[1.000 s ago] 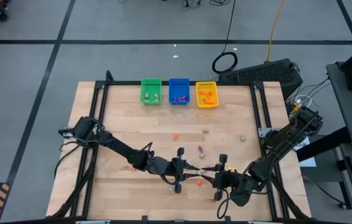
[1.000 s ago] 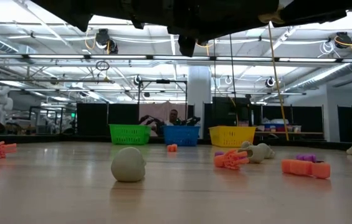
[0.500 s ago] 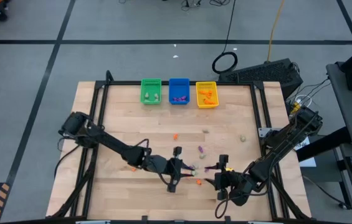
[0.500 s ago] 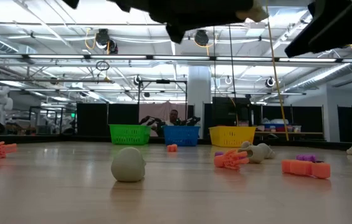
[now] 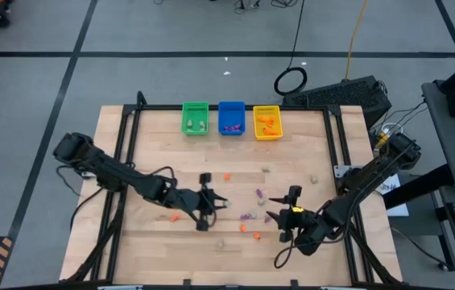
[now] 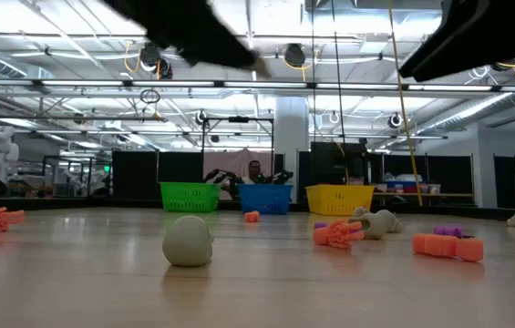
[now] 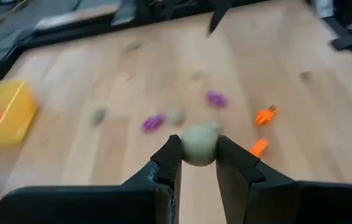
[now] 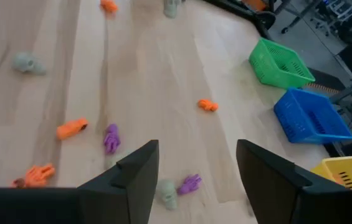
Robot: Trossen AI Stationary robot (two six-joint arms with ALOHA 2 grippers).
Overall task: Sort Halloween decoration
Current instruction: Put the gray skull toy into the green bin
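Sorting partly done, trinkets remaining on the surface point(image 5: 155, 161)

We see the left gripper point(image 7: 198, 163) clamped on a pale trinket point(image 7: 199, 144) mid-frame; the right gripper point(image 8: 196, 163) stands apart, empty. Green bin point(image 5: 195, 118), blue bin point(image 5: 231, 118) and yellow bin point(image 5: 266, 123) hold some; others lie scattered centre-low.

Left gripper point(image 7: 199, 163) clamped on pale round trinket point(image 7: 199, 144), above wooden table point(image 7: 101, 155), purple trinkets point(image 7: 216, 98), orange trinkets point(image 7: 265, 115) scattered beyond, yellow bin point(image 7: 1, 115) at table edge
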